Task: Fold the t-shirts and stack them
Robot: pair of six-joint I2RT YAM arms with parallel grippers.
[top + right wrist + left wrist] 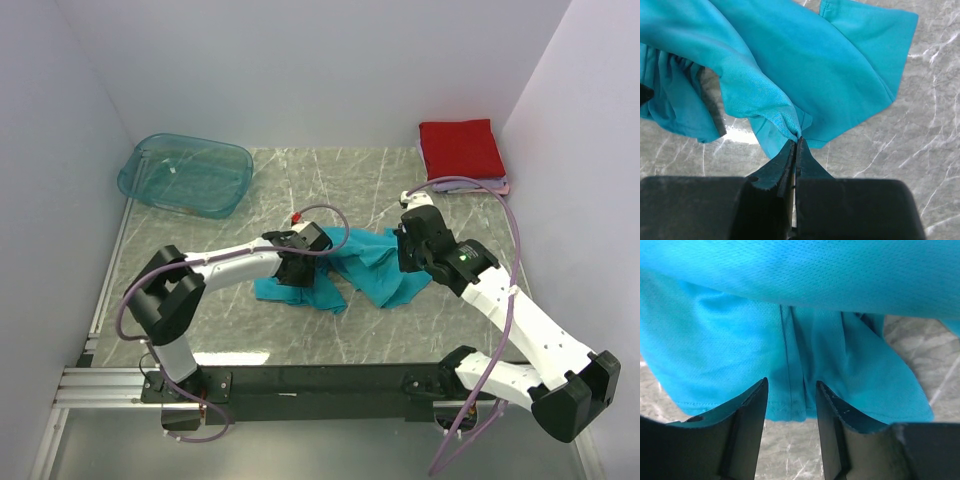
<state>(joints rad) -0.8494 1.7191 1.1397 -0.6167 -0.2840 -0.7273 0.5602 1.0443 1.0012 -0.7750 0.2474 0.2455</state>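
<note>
Your right gripper point(796, 141) is clamped shut on a pinched corner of the teal short-sleeved cloth t-shirt point(840, 65). The shirt spreads crumpled ahead of its fingertips over the grey marbled tabletop point(930, 125). Your left gripper point(791, 387) has its jaws partly apart, astride a pleat at the shirt's hem; whether they pinch that pleat cannot be told. The red folded square shirt point(460, 148) lies on a pale lilac folded shirt point(497, 187), well beyond the right gripper.

2 white-shelled arms point(235, 262), black joint housings point(168, 300). Lilac cable point(517, 250) along each. Green light point(463, 256), right wrist. Black wedge-shaped gripper fingers point(747, 430).
</note>
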